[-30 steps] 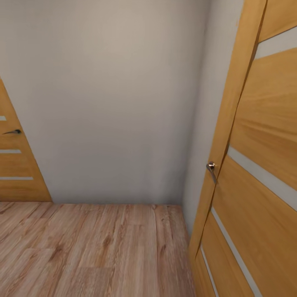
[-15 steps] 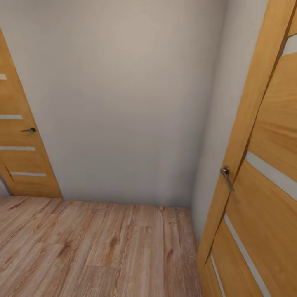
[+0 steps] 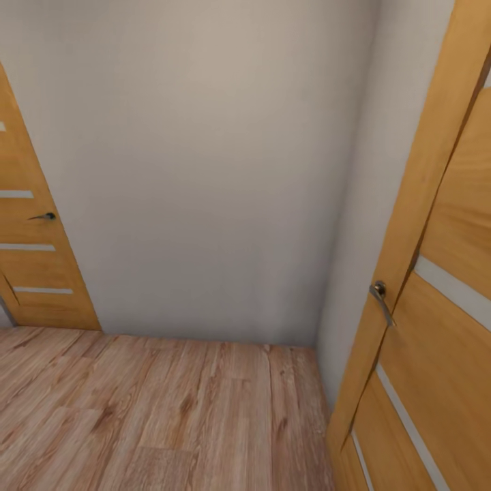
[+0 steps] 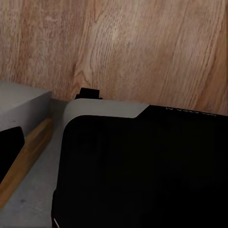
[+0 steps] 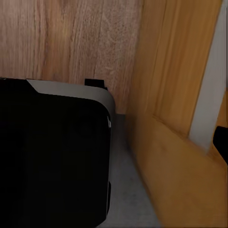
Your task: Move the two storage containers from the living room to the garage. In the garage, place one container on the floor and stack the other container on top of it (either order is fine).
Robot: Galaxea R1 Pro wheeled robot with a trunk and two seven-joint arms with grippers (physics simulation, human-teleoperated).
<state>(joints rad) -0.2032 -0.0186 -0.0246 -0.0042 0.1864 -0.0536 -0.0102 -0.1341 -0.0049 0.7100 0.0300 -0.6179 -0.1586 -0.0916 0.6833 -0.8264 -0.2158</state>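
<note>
The head view takes in the corner of a room with a light wood plank floor point(image 3: 150, 409), so this is not the garage's concrete. A plain pale grey wall point(image 3: 198, 164) meets the planks along a straight line, and a second wall turns toward the camera at the right. At the left edge stands a honey-coloured wooden door point(image 3: 31, 259) with pale horizontal strips and a small dark lever handle point(image 3: 42, 217). At the right, much nearer, another door of the same wood point(image 3: 436, 307) stands angled into the view, its metal lever handle point(image 3: 380, 297) beside the frame edge.

The left wrist view looks down on the robot's black, grey-edged base point(image 4: 142, 166) over the same planks. The right wrist view has that base point(image 5: 52, 152) just beside the near door's panel point(image 5: 180, 95). Whether either claw is apart or together cannot be told.
</note>
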